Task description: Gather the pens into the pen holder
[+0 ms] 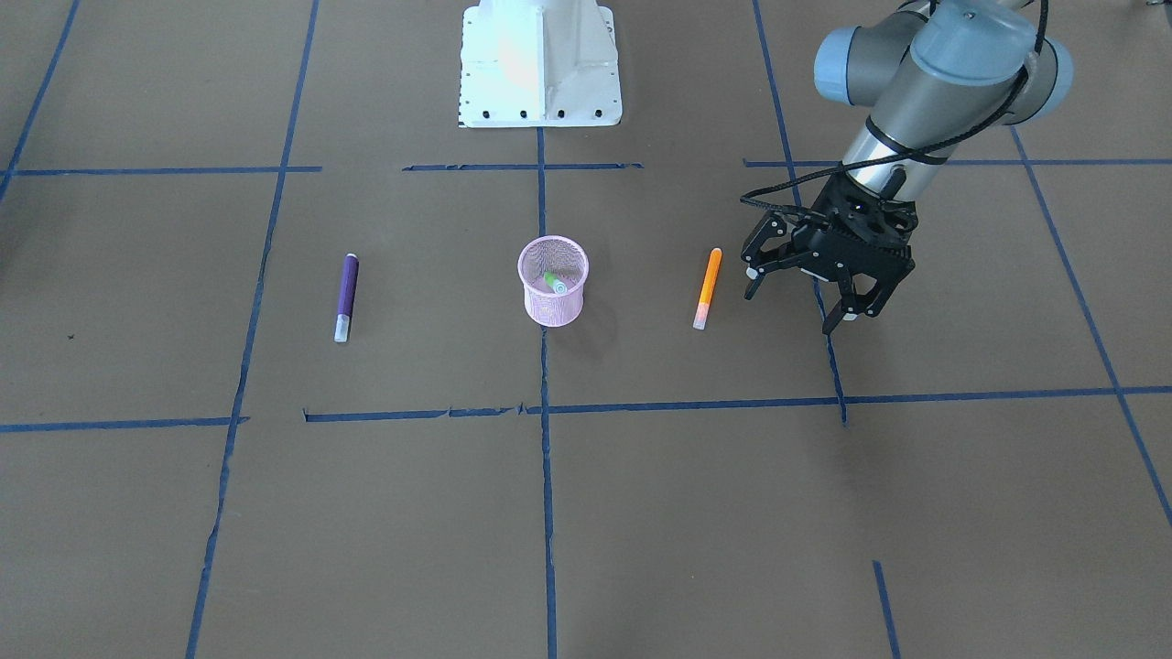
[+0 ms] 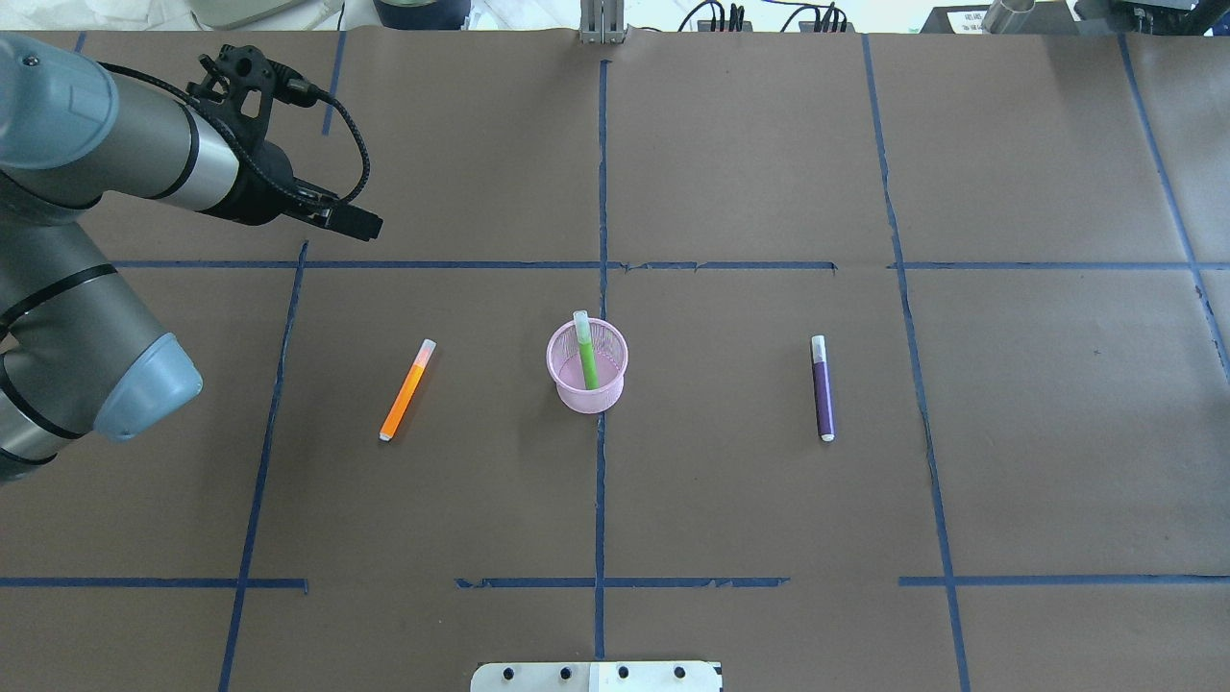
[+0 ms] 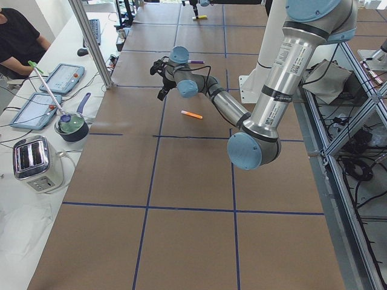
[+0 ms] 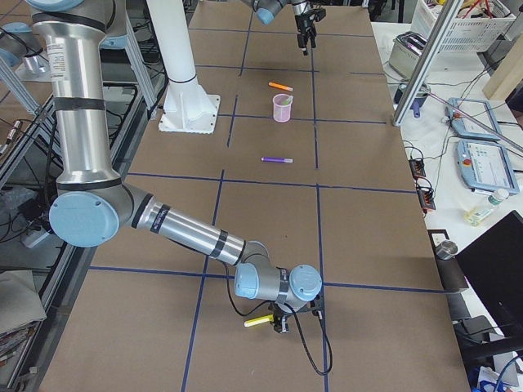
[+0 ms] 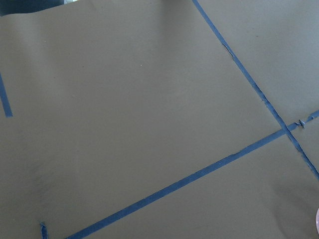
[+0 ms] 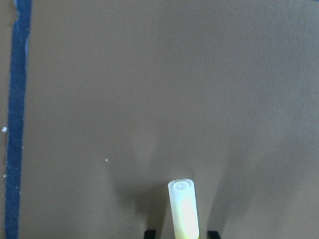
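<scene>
Paper, brown and matte, covers the table (image 2: 769,481), and strips of blue tape (image 2: 601,481), torn ragged in places, cross it in a grid. Two arms of smooth grey metal tube with blue-grey joint caps work over it. The left arm (image 2: 58,240) comes in at one side. The right arm (image 4: 188,233) stretches low toward the table's end on the robot's right. A white, flanged base plate (image 1: 540,64) with bolt holes sits at the robot's edge.

The left gripper (image 1: 792,309) is black and angular, with linked fingers. It hangs above the table near the orange pen and touches nothing, its jaws spread wide. The right gripper (image 4: 282,324) is down close to the paper, with the yellow pen (image 4: 257,321) sticking out sideways from it. In the right wrist view only two dark finger ends show at the lower edge, either side of the pen's pale cap. They do not pinch it yet.

The pen holder (image 2: 605,392) stands upright on the centre tape line. It is a small round cup of pink wire mesh, slightly tapered, with a solid rim. Inside it the green pen (image 2: 588,358) leans, its translucent cap poking over the far rim.

The orange pen (image 2: 407,389) lies flat and slightly slanted on the holder's left-arm side. The purple pen (image 2: 823,389) lies flat on the opposite side, well apart from the holder. Both are short, thick cylinders with frosted pale caps.
</scene>
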Controlling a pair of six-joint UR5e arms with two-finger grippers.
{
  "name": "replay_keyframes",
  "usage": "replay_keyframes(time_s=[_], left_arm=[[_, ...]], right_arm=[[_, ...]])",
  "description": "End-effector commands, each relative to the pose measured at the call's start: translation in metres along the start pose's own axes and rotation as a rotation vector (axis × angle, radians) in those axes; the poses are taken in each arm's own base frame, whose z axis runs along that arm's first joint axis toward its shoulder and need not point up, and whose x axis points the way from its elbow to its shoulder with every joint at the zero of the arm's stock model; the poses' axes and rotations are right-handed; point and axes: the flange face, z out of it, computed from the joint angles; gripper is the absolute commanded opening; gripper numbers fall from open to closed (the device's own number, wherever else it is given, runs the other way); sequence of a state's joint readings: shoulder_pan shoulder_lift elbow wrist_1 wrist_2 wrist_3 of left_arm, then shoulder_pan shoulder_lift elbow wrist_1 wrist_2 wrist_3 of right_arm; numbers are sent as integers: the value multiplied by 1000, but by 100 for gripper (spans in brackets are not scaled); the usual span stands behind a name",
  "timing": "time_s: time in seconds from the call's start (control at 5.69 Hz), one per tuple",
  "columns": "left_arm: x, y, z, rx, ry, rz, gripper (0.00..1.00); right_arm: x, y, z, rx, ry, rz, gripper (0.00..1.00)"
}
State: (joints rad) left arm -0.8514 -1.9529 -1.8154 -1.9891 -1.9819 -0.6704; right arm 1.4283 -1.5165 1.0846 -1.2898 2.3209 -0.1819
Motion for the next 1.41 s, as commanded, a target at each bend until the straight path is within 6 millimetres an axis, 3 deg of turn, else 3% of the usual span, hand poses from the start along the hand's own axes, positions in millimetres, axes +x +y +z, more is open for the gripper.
replay_keyframes(time_s=[0.0,0.18,0.53,1.05,1.23], left_arm=[[0,1,0,0,0,0,99],[0,1,0,1,1,0,99],[1,0,-1,3,2,0,99],[2,1,0,0,3,9,99],[0,3,6,-9,0,11,100]], right_arm=[[-1,-1,0,5,-5,-9,0],[-24,-15,-24,56,-28,-41,0],[-121,-61,-108,217,-105,-80,0],[-358,-94,-225,406,-172,-169,0],[-434,-107,-253,476,-181,-145,0]])
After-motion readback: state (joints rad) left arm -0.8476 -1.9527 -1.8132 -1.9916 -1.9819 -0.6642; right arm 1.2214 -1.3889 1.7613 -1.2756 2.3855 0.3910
